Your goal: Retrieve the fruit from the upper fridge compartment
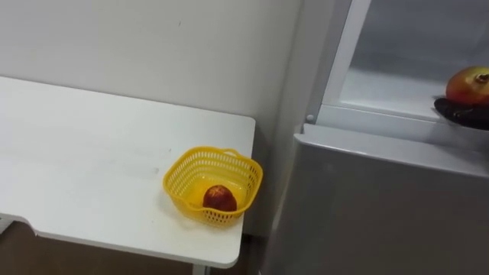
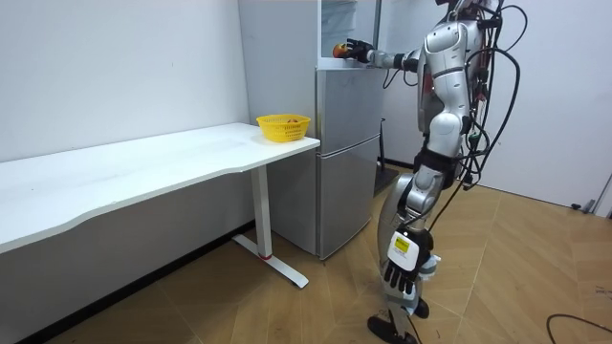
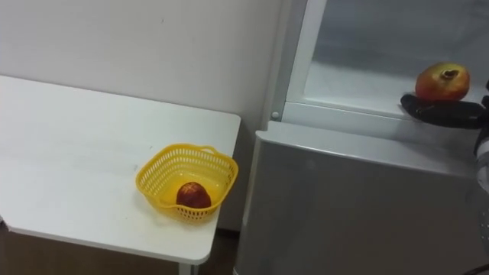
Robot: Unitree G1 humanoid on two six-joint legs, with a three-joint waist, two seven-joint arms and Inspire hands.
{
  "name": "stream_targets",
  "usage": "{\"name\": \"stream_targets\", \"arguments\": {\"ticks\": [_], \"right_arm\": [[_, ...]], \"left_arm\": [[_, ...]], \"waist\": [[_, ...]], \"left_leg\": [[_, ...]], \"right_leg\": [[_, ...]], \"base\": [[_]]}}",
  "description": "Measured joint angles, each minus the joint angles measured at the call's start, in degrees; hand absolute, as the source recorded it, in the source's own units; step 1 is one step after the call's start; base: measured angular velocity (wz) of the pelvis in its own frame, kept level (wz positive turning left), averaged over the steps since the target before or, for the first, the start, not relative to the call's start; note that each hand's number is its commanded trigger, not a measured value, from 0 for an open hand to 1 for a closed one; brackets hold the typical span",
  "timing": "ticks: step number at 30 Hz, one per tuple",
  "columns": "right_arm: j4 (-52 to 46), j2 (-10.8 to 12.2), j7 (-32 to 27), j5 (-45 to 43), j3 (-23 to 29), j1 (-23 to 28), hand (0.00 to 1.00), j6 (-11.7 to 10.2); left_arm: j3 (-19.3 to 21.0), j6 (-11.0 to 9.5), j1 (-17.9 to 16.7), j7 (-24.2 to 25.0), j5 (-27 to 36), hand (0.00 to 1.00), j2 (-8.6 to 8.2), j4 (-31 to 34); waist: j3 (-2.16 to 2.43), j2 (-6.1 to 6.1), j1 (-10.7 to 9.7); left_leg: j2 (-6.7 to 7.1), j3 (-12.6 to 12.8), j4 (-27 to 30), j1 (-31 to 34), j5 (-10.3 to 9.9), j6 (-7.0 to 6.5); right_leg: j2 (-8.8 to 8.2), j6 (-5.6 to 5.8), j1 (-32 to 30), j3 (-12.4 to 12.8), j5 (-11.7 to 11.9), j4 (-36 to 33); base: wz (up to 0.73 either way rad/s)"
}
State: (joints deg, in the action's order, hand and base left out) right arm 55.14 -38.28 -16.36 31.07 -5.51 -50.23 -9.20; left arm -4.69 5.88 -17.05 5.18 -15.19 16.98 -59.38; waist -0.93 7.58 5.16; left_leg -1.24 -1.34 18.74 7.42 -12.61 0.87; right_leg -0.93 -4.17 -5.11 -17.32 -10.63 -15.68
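Right hand (image 3: 451,114), black, held at the front edge of the open upper compartment (image 3: 367,80) of the grey two-door fridge (image 3: 263,191), with the round red-and-yellow fruit (image 3: 442,82) right by it. Clamped, merely cradling or not yet holding: cannot tell. Judged to be the step of taking the fruit out, whether or not the grasp is made yet.

Make sure of a firm hold to prevent a roll-off. Then draw straight back out of the compartment, staying high enough to clear the top of the fridge's closed lower door (image 3: 359,214). No jerks, given the unknown hold.

Likely drop-off: the yellow perforated plastic basket (image 3: 153,187) on the white surface (image 3: 76,137) just beside the fridge, on the robot's left, already holding one dark red round fruit (image 3: 193,195). Lower gently beside that one, not onto it.

Left hand (image 2: 403,277) hanging low, well out from the fridge's front, idle.
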Motion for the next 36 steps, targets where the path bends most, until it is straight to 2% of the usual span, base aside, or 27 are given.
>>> {"name": "stream_targets", "arguments": {"ticks": [15, 25, 26, 27, 28, 36], "right_arm": [[2.9, -1.5, 2.4, -5.2, -2.2, -0.4, 0.0, -0.7], [3.0, -2.2, 2.8, -6.4, -2.1, -0.4, 0.0, 1.4], [3.0, -2.3, 2.8, -6.4, -2.1, -0.4, 0.28, 1.7], [3.0, -2.4, 2.8, -6.4, -2.1, -0.4, 0.67, 1.7], [3.0, -2.4, 2.8, -6.4, -2.1, -0.4, 1.0, 1.8], [3.6, -2.7, 2.8, -6.5, -2.3, -0.4, 1.0, 1.6]], "left_arm": [[-0.1, 0.0, 0.9, 0.7, 0.0, 0.0, -0.11, 0.2], [-0.1, 0.2, 1.5, 2.0, 0.0, 0.0, -0.1, 0.0], [-0.1, 0.2, 1.5, 2.2, 0.0, 0.0, -0.1, 0.0], [-0.1, 0.2, 1.5, 2.2, 0.0, 0.0, -0.1, 0.0], [0.0, 0.2, 1.4, 2.4, 0.0, 0.0, -0.1, 0.0], [-0.1, 0.1, 1.4, 3.2, 0.0, 0.0, -0.09, 0.2]], "waist": [[-0.03, -0.21, 0.3], [-0.12, 0.45, 1.0], [-0.12, 0.47, 1.2], [-0.12, 0.47, 1.2], [-0.13, 0.48, 1.3], [-0.16, 0.41, 1.5]], "left_leg": [[0.1, -1.1, -0.1, 0.5, 0.6, 0.29], [0.06, -1.2, -0.1, 0.5, 0.8, 0.44], [0.06, -1.2, -0.1, 0.5, 0.8, 0.44], [0.07, -1.2, -0.1, 0.5, 0.8, 0.44], [0.06, -1.2, -0.1, 0.5, 0.8, 0.44], [-0.14, -1.4, -0.1, 0.7, 1.0, 0.64]], "right_leg": [[-0.06, 0.19, -0.1, -0.6, -0.1, 0.1], [0.0, 0.0, -0.1, -0.8, -0.1, 0.1], [-0.01, -0.07, 0.0, -0.8, 0.0, 0.1], [-0.01, -0.09, 0.0, -0.8, 0.0, 0.1], [0.0, -0.09, 0.0, -0.8, 0.0, 0.1], [0.19, -0.04, 0.2, -1.3, 0.0, 0.7]], "base": [[0.03], [0.0], [0.0], [0.0], [0.0], [0.02]]}}
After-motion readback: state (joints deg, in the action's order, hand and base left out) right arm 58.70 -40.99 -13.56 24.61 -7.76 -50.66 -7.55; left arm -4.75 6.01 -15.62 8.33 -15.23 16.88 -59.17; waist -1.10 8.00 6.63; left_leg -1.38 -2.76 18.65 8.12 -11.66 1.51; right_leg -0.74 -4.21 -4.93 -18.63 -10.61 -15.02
